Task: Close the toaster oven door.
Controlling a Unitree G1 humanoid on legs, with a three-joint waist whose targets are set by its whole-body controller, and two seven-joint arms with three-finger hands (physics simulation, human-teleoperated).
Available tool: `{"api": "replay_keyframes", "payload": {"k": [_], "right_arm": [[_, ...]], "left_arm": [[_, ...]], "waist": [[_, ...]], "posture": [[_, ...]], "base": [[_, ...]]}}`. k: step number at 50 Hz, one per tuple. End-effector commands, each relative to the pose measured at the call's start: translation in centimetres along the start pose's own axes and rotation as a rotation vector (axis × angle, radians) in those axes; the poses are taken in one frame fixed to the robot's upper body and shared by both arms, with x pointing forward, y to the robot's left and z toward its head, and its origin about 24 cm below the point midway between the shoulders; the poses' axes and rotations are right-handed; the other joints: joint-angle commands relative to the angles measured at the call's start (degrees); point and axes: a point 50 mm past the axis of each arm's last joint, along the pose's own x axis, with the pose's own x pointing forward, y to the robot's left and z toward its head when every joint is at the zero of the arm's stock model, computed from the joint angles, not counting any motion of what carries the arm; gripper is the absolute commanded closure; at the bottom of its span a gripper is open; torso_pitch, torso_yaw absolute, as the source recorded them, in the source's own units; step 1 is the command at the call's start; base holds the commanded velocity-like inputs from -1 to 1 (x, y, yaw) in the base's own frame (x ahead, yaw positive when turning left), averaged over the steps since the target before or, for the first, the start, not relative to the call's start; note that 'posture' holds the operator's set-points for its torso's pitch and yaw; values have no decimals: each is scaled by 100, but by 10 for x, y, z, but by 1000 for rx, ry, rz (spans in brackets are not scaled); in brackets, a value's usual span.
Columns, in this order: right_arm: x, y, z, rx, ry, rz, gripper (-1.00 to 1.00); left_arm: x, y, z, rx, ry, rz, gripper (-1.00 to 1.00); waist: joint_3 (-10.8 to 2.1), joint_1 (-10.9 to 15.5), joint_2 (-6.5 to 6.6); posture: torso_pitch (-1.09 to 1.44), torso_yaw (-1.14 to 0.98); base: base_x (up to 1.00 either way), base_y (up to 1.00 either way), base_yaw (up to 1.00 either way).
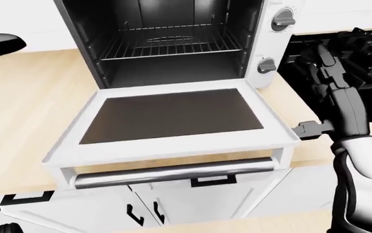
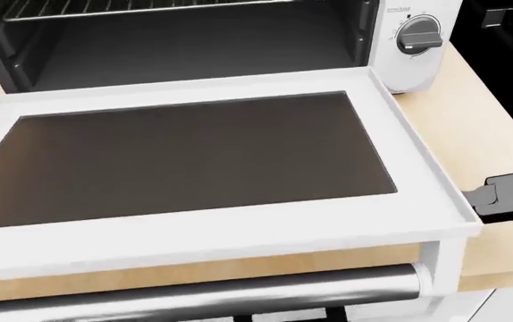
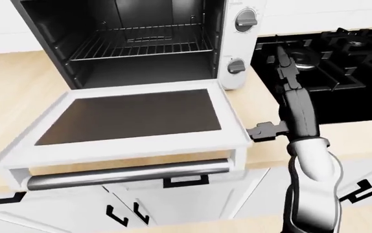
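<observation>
Oven door (image 1: pixel 173 116) lies fully open, flat over the counter (image 1: pixel 24 107).
Right hand (image 3: pixel 288 97) beside its right edge, fingers spread, holding nothing.

Flat, even light fills all three views, bright and clean as a simulator render, with no visible lamp. The counter (image 1: pixel 24 97) glows pale and uniform, barely shaded. Inside the toaster oven (image 1: pixel 173 43) it goes dark, the wire rack (image 1: pixel 173 46) catching thin bright lines against black walls. The door (image 1: pixel 173 121) lies evenly lit, its glass pane (image 2: pixel 185 157) matte grey-brown with no glare. A soft sheen runs along the handle (image 1: pixel 173 174). The stove (image 3: pixel 342 73) reads nearly pure black, detail faint. Edges are crisp everywhere, with no blur or noise; the head view sits very close, cropping things, and straight lines lean towards the frame edges in the eye views.
</observation>
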Motion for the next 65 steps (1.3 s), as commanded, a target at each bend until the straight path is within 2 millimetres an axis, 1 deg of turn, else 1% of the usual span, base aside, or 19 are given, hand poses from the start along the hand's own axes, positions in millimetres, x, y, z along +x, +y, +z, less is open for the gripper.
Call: {"api": "replay_keyframes", "payload": {"k": [1,5,8,9,11,17,20,26,29,36,40,43,47,59,65], "right_arm": [[2,6,33,29,-165,40,-100],[2,7,38,39,-173,33,-100],[2,9,40,78,-164,24,-100],[2,10,40,125,-140,23,-100],[2,12,43,161,-129,17,-100],[2,17,51,232,-101,13,-100],[3,16,57,278,-92,-11,-100],[3,18,59,316,-81,-33,-100],[6,15,64,352,-75,-62,-100],[9,17,66,425,-31,-104,-100],[9,23,57,432,17,-125,-100],[12,22,58,436,23,-140,-100],[15,21,52,440,51,-172,-100],[30,24,56,478,107,-215,-100],[36,17,57,487,98,-271,-100]], "left_arm": [[2,2,20,2,-87,6,-100],[2,3,19,2,-85,8,-100],[2,3,19,3,-85,8,-100],[2,3,19,4,-86,8,-100],[2,4,19,5,-85,11,-100],[2,4,19,5,-85,11,-100],[2,4,19,4,-86,11,-100],[2,4,20,4,-86,12,-100],[2,4,19,4,-85,11,-100],[1,4,18,4,-83,11,-100],[1,4,18,4,-82,11,-100],[1,4,17,3,-82,11,-100],[1,4,18,3,-83,12,-100],[1,6,17,4,-80,17,-100],[1,6,18,3,-81,17,-100]], "waist": [[-164,41,-34],[-155,27,-23],[-155,15,-14],[-154,12,-11],[-155,6,-5],[-147,-12,25],[-140,-9,29],[-129,0,47],[-128,-6,55],[-119,-5,76],[-110,-9,86],[-116,-9,75],[-111,-14,67],[-101,17,56],[-94,45,50]], "posture": [[0,0],[0,0],[0,0],[0,0],[0,0],[0,0],[0,0],[0,0],[0,0],[0,0],[0,0],[0,0],[0,0],[0,0],[0,0]], "base": [[0,0,0],[0,0,0],[0,0,0],[0,0,0],[0,0,0],[0,0,0],[0,0,0],[0,0,0],[0,0,0],[0,0,0],[0,0,0],[0,0,0],[0,0,0],[0,0,0],[0,0,0]]}}
